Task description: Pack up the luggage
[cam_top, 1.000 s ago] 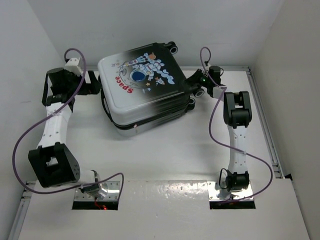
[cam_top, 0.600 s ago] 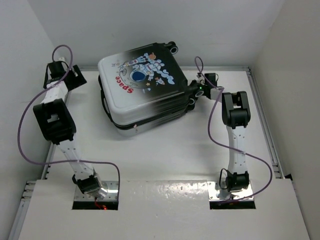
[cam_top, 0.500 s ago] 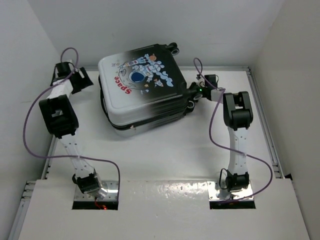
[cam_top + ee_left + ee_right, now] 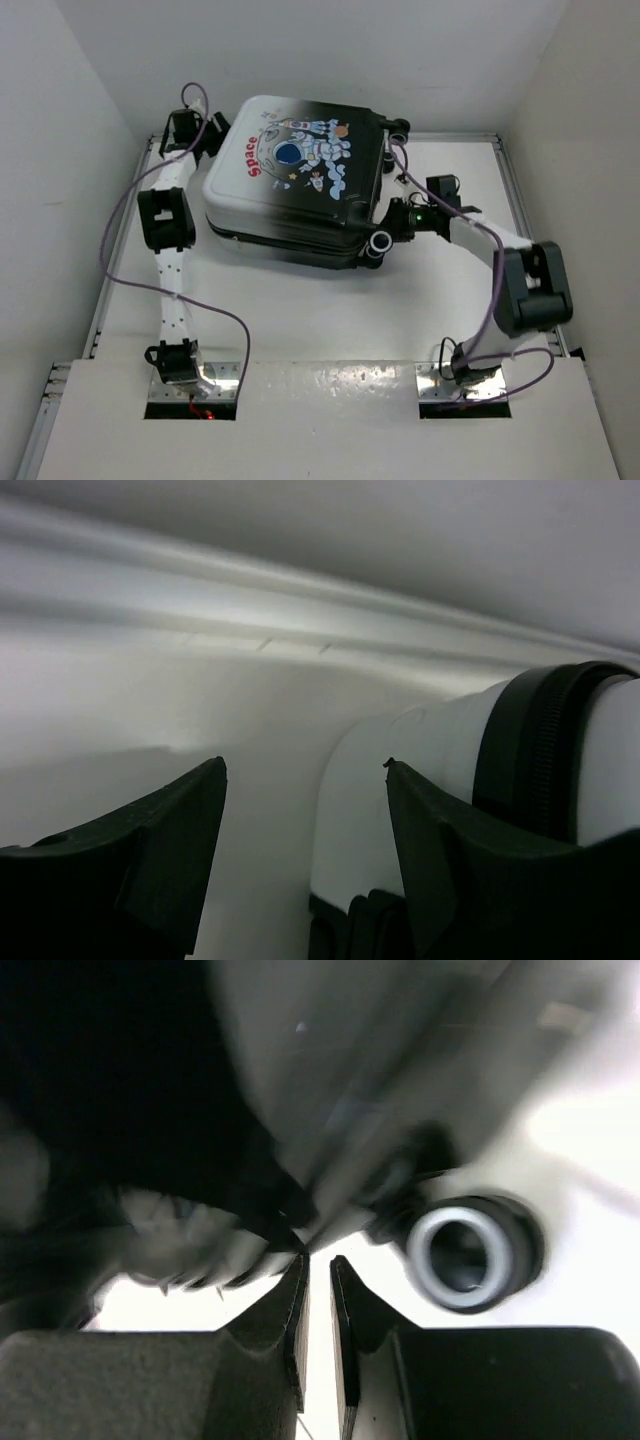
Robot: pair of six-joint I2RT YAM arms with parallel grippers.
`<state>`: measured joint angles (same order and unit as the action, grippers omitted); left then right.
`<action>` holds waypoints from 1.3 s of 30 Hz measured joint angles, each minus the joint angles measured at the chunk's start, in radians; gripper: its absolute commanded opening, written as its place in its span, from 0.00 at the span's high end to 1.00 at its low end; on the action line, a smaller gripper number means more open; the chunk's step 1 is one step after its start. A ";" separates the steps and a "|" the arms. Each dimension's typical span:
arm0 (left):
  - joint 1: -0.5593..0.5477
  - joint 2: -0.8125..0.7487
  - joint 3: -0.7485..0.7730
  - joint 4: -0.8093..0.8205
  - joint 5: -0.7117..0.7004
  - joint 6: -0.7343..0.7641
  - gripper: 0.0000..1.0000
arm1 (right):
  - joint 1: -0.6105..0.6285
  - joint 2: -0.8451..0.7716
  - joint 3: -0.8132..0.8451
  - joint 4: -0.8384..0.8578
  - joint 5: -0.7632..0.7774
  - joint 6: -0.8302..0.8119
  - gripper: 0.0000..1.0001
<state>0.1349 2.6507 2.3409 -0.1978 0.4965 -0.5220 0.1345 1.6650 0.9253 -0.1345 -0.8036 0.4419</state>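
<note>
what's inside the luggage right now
Nothing inside shows. The luggage lies closed on the table with its astronaut print facing up, so the shell covers the whole interior. Whether anything is packed cannot be told.

The luggage [image 4: 295,195] fades white to black, with cartoon astronaut and red "Space" print.

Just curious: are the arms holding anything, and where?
The left gripper is open, holding nothing. The right gripper sits nearly shut by the luggage wheel; grip unclear.

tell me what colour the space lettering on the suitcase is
Red lettering on the white end of the luggage; the top external view shows it best.
</note>
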 measured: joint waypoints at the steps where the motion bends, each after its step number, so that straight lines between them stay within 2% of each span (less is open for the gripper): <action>1: -0.018 0.039 0.045 0.046 0.009 -0.018 0.24 | 0.013 -0.060 -0.030 -0.007 -0.007 -0.030 0.87; 2: -0.034 0.063 0.063 0.099 0.008 -0.034 0.16 | 0.031 -0.117 -0.052 -0.021 -0.009 -0.069 0.87; 4: -0.058 0.084 0.067 0.178 -0.006 -0.056 0.09 | 0.061 -0.201 -0.076 -0.073 -0.013 -0.145 0.87; 7: -0.077 0.082 0.049 0.229 -0.023 -0.064 0.08 | 0.077 -0.295 -0.112 -0.104 -0.012 -0.276 0.87; 9: -0.078 0.027 -0.052 0.279 -0.064 -0.069 0.07 | 0.061 -0.345 -0.141 -0.114 -0.010 -0.347 0.87; 12: -0.052 -0.124 -0.237 0.273 -0.119 -0.056 0.07 | -0.010 -0.396 -0.182 -0.071 0.024 -0.391 0.83; 13: -0.032 -0.201 -0.306 0.246 -0.137 -0.038 0.07 | -0.048 -0.407 -0.197 -0.036 0.048 -0.391 0.77; 14: -0.011 -0.272 -0.357 0.228 -0.159 -0.023 0.07 | -0.087 -0.412 -0.207 0.003 0.077 -0.382 0.76; 16: 0.042 -0.444 -0.461 0.185 -0.209 0.018 0.07 | -0.153 -0.404 -0.208 0.093 0.173 -0.355 0.76; 18: 0.093 -0.624 -0.554 0.154 -0.253 0.054 0.09 | -0.208 -0.368 -0.182 0.163 0.294 -0.306 0.81; 19: 0.122 -0.733 -0.617 0.146 -0.275 0.074 0.12 | -0.230 -0.333 -0.156 0.207 0.356 -0.278 0.88; 22: 0.169 -1.031 -0.804 0.130 -0.301 0.103 0.23 | -0.272 -0.158 -0.034 0.337 0.518 -0.172 0.97; 23: 0.168 -1.110 -0.862 0.121 -0.298 0.111 0.25 | -0.280 -0.089 0.007 0.377 0.552 -0.135 0.97; 25: 0.148 -1.237 -0.986 0.094 -0.273 0.128 0.37 | -0.291 0.061 0.107 0.459 0.607 -0.060 1.00; 26: 0.135 -1.270 -1.033 0.068 -0.259 0.137 0.37 | -0.294 0.123 0.146 0.487 0.623 -0.029 1.00; 27: 0.120 -1.305 -1.080 0.046 -0.239 0.153 0.43 | -0.296 0.200 0.210 0.491 0.623 0.009 1.00; 29: 0.095 -1.314 -1.141 -0.026 -0.197 0.171 0.50 | -0.297 0.367 0.369 0.513 0.620 0.069 1.00; 30: 0.084 -1.297 -1.161 -0.065 -0.171 0.182 0.58 | -0.298 0.463 0.473 0.525 0.615 0.107 1.00; 32: 0.075 -1.268 -1.202 -0.124 -0.127 0.208 0.67 | -0.298 0.631 0.651 0.538 0.597 0.162 1.00; 34: 0.081 -1.259 -1.250 -0.185 -0.071 0.233 0.81 | -0.295 0.787 0.836 0.528 0.576 0.199 0.98; 36: 0.091 -1.259 -1.293 -0.236 -0.024 0.260 0.90 | -0.290 0.917 1.008 0.492 0.560 0.230 0.97; 39: 0.092 -1.262 -1.349 -0.298 0.026 0.286 0.96 | -0.275 1.088 1.250 0.452 0.547 0.253 0.89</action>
<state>0.2264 1.3888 0.9920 -0.4957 0.5220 -0.2356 -0.1402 2.7529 2.1750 0.3172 -0.2569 0.6945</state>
